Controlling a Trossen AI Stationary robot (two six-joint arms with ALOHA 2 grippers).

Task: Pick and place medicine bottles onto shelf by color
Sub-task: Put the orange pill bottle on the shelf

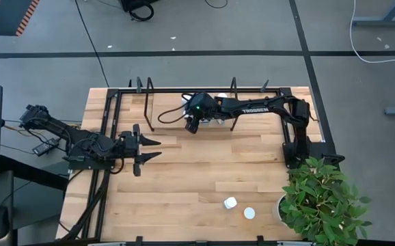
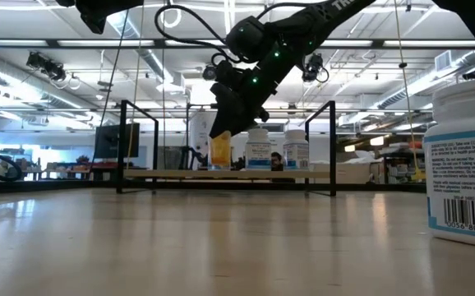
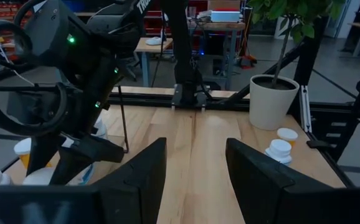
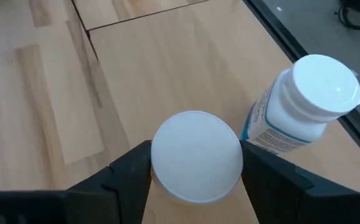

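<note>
The right hand (image 4: 195,165) is clamped on a small round orange bottle with a smooth white cap (image 4: 197,155), over the light wooden shelf with black wire ends (image 1: 170,109). I think it is setting it down; next it must let go gently. A white bottle (image 4: 304,106) stands just beside. The left hand (image 1: 150,149) waits, fingers apart, over the slatted wooden bench (image 1: 204,178).

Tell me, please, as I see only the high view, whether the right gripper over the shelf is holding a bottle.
Observer: Yes, the right wrist view shows the right gripper shut on a white-capped bottle.
Operator: Which colour is its body?
Observer: Orange, by the low view.
Operator: Is anything close beside it?
Observer: A white bottle is right next to it, on the shelf.
</note>
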